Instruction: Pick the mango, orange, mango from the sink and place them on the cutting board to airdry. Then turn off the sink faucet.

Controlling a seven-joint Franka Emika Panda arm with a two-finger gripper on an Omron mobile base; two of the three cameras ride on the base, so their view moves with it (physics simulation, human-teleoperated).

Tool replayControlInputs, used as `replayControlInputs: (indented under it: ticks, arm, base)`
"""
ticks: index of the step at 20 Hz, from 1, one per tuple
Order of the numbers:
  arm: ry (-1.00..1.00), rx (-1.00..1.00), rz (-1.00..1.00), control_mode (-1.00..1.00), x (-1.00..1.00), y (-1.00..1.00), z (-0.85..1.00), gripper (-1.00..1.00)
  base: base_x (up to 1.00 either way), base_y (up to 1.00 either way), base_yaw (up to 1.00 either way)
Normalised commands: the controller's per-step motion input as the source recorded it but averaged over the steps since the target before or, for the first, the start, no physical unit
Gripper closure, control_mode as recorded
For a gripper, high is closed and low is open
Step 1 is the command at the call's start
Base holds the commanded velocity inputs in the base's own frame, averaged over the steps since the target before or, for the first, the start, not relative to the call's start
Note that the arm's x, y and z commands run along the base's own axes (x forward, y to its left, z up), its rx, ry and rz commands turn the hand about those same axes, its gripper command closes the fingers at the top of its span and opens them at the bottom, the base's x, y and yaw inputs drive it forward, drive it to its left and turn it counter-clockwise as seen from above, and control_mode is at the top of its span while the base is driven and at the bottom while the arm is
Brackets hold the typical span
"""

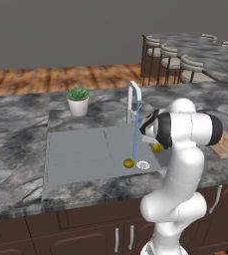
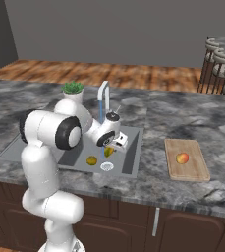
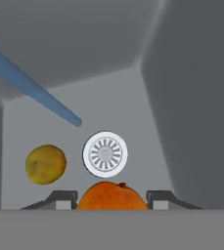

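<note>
The gripper is clamped on the orange, one dark finger showing on each side of the fruit, low over the floor of the sink. In the right base view the hand hangs inside the basin just in front of the sink faucet, with the fruit tucked under it.

Measured from the round white drain: the held orange is just beside it on the near side, and an olive-yellow mango lies on the basin floor close by to the left of the drain. The blue stream of water from the faucet lands just past the drain. The cutting board lies on the counter well apart from the drain, beyond the sink's edge, and already carries a red-and-yellow mango.

Risks, as I judge them: the grip sits low on a round, wet fruit, so it could slip out on the lift and roll toward the drain. The carry has to clear the basin wall and the faucet's spout; a clipped edge could knock the orange loose. The water is running too.

Count: one orange, two mangoes, one board, one faucet, one drain.
</note>
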Motion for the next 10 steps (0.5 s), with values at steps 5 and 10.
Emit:
replayControlInputs:
  ticks: [5, 10]
  arm:
    - [0.0, 0.02, 0.0, -1.0, -0.42, -0.16, 0.54, 1.0]
    - [0.0, 0.03, 0.0, -1.0, -0.23, -0.11, 0.81, 1.0]
  base:
    - [0.0, 0.0, 0.0]
    - [0.0, 0.0, 0.0]
